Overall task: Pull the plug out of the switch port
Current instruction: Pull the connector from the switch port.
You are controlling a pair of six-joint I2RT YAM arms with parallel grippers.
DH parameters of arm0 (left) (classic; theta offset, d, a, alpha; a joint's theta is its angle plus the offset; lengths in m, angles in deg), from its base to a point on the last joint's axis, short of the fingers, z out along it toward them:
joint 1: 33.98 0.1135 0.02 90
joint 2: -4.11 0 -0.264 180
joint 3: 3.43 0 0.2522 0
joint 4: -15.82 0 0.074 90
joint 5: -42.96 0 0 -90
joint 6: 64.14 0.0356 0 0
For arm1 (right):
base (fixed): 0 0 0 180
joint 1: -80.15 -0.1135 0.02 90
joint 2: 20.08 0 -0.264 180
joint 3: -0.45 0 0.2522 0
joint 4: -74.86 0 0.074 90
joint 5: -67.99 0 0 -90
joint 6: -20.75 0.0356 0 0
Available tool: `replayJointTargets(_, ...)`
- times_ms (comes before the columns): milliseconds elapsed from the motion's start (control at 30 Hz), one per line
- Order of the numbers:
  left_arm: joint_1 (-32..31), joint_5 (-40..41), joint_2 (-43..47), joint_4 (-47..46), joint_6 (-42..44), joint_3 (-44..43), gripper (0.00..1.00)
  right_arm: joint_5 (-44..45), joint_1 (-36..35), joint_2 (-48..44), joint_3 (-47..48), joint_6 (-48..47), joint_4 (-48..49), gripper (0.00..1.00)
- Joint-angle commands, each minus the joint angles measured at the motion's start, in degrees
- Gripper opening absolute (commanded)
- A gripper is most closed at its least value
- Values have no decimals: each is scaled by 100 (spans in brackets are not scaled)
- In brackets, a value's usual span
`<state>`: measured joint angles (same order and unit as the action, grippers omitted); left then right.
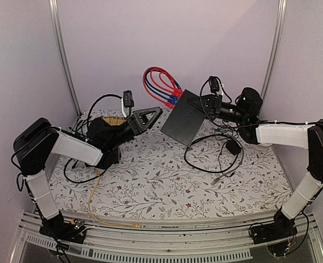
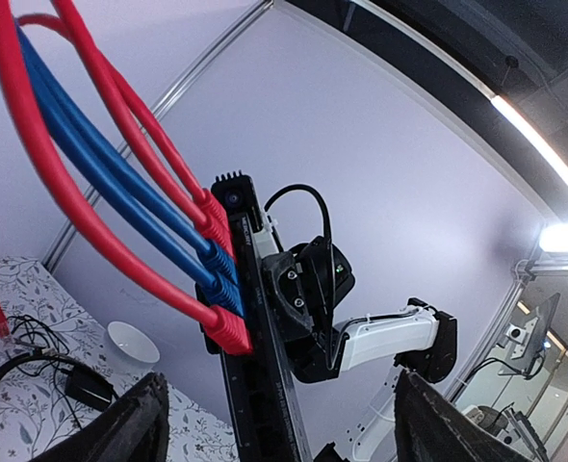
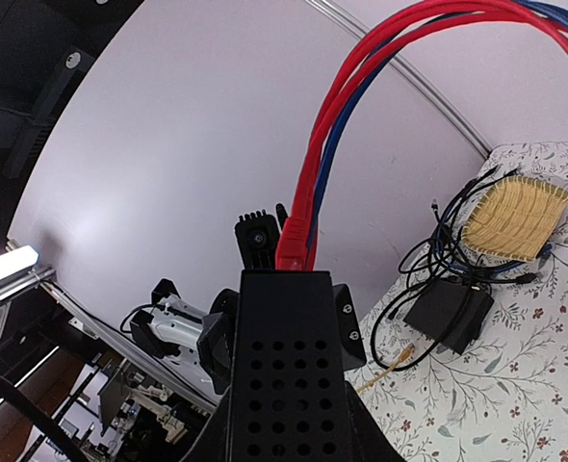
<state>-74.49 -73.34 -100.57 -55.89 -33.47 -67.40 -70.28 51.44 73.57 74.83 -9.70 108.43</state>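
The flat matte-black rectangular switch box (image 1: 182, 121) has a dull, smooth casing, and its thin edge is pierced with round vent holes. The red cables (image 3: 306, 183) and blue cables (image 2: 91, 149) running into it wear smooth, faintly glossy plastic jackets. Under the box lies a matt floral-printed cloth (image 1: 167, 175). Left of the box, a straw-coloured woven mat (image 3: 515, 217) shows a coarse, ribbed weave. Right of the box, the white arm shell (image 1: 282, 134) is smooth satin plastic.
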Motion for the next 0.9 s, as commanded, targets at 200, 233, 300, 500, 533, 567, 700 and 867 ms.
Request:
replayJointTargets(200,-97,-21,80,369,325,-282,79,151,-100,3,319,120,967,2)
replayJointTargets(233,-101,-20,68,379,326,-293,78,152,-107,4,321,123,977,2)
replayJointTargets(300,-106,-20,22,382,326,-333,77,151,-109,13,327,135,990,2)
replayJointTargets(500,-128,-72,-73,410,317,-503,73,134,-127,56,362,146,1024,2)
replayJointTargets(533,-130,-83,-84,430,316,-533,71,129,-126,65,360,149,1039,2)
replayJointTargets(567,-131,-93,-99,447,326,-559,70,126,-131,82,369,152,1048,2)
replayJointTargets(700,-140,-124,-138,526,352,-627,64,108,-127,146,426,194,1109,2)
replayJointTargets(867,-150,-140,-191,590,352,-679,62,75,-126,210,483,239,1168,2)
